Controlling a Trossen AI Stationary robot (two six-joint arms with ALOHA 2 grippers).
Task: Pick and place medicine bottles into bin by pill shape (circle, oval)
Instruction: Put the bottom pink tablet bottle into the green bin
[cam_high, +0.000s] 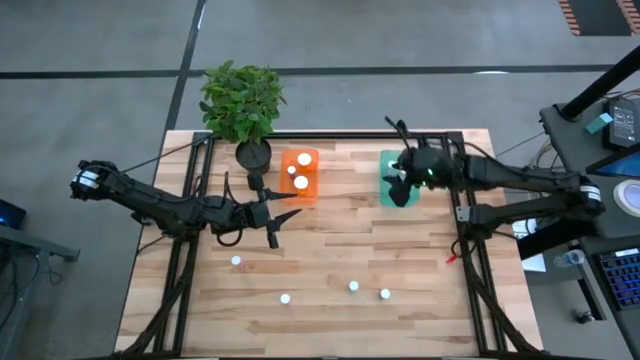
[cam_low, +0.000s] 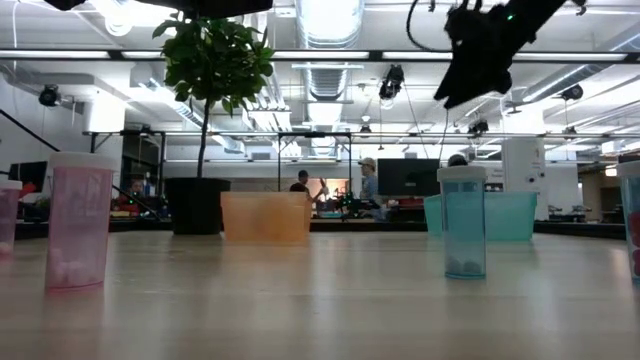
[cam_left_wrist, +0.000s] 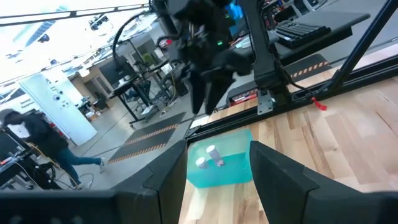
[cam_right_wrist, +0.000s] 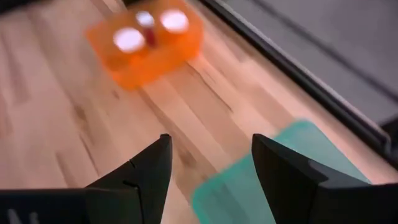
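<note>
Teal tub (cam_high: 388, 176) at table's 1 o'clock, right gripper (cam_high: 399, 186) above it, fingers apart, empty. Orange tub (cam_high: 299, 172) at 12 w/ 3 bottles (cam_high: 300, 183). Left gripper (cam_high: 277, 223) mid-table, apart, empty. 4 bottles (cam_high: 353, 287) near 6.

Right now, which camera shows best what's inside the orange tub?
The high view: it looks straight down into the orange tub, showing white caps. The right wrist view shows them blurred; the low view shows only its side wall; the left wrist view misses it.

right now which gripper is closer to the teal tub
Right. The right gripper hangs above the teal tub; the left gripper sits mid-table, nearer the orange tub.
</note>
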